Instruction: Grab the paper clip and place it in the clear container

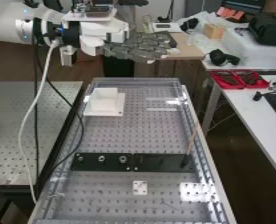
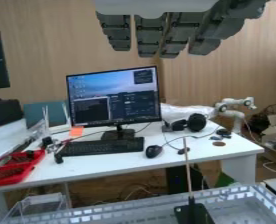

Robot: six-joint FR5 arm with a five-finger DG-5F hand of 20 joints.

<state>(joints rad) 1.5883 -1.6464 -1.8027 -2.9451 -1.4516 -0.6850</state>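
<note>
A small white plate with holes (image 1: 140, 187) is lying nearest the camera on the perforated worktop (image 1: 129, 137), in front of the black strips (image 1: 132, 162). Beyond them the clear container (image 2: 42, 199) is standing beside the white block (image 1: 105, 101). The hand (image 1: 137, 46) is hanging above the worktop's far end; its fingers are stretching out nearly straight, well open, and are gripping nothing. Exactly where the paper clip is lying cannot be told. It is likely to be handling as a light, thin, springy piece of wire, hardly fragile but slippery and apt to skid flat over the holes. A fingertip pinch across its long sides, near the middle, is looking like the surest hold.
</note>
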